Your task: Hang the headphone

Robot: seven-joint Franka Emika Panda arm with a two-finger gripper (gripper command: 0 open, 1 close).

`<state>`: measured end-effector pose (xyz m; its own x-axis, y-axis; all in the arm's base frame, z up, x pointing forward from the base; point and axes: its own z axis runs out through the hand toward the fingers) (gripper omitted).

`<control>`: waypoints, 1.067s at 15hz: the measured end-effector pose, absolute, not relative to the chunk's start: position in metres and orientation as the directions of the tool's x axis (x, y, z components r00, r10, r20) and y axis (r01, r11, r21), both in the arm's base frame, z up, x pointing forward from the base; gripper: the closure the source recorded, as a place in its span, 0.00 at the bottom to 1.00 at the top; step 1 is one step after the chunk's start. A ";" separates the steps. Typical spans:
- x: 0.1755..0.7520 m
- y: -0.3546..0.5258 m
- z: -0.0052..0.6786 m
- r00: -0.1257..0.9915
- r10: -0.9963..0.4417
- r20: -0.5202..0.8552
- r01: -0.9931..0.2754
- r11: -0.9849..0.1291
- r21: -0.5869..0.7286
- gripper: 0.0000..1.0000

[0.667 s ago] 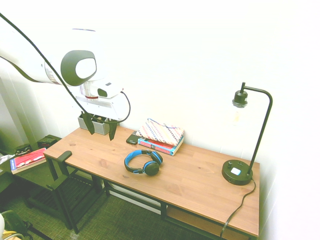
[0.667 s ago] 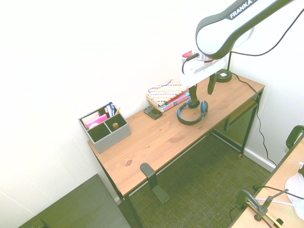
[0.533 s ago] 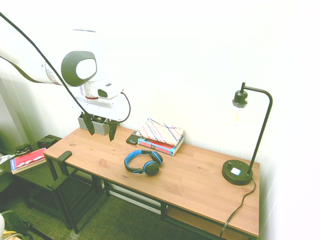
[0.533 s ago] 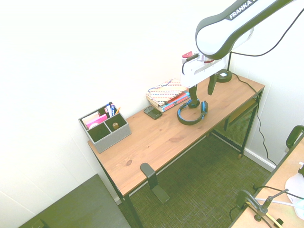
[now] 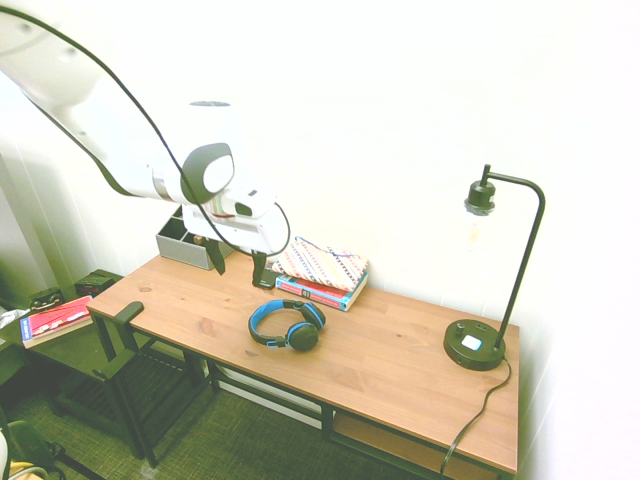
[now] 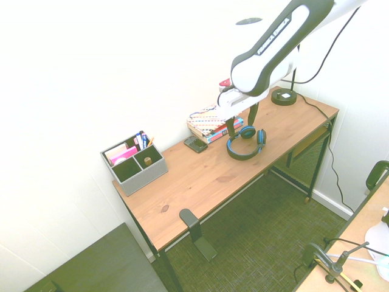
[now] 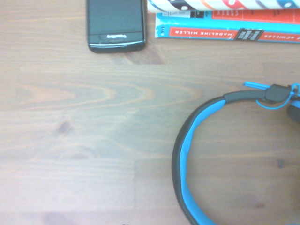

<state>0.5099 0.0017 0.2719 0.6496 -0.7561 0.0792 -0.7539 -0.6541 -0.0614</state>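
- A white Franka arm hangs its gripper [image 5: 236, 264] above a wooden desk [image 5: 400, 370], fingers pointing down, spread wide and holding nothing.
- The headphone [image 5: 287, 325] lies flat near the middle of the desk, its blue headband [image 7: 185, 154] curving away from two black ear cups [image 5: 303, 337]; the gripper stands above and just to one side of it, not touching.
- Behind the headphone sit a stack of books [image 5: 322, 272] and a dark phone [image 7: 116, 23]; a grey desk organiser [image 6: 134, 162] and a black lamp [image 5: 490, 280] occupy opposite ends.
- A black hook [image 6: 189, 222] clamped to the desk's front edge looks the likely place to hang it.
- The headphone appears light, with a springy band that holds its arc; the cups probably swivel and would swing once lifted.
- The best hold is likely the top of the headband, narrow enough for the fingers and leaving the loop free to drop over the hook; smooth plastic there could slip under a loose pinch.
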 end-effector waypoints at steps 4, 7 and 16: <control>0.538 0.006 0.200 0.620 -0.782 0.068 -0.783 -0.622 -0.015 0.00; 0.555 0.014 0.189 0.605 -0.794 0.066 -0.794 -0.607 -0.021 1.00; 0.561 0.009 0.167 0.560 -0.828 0.036 -0.828 -0.561 -0.022 1.00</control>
<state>0.5614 0.0086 0.1665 0.5597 -0.8279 0.0358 -0.8278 -0.5606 -0.0216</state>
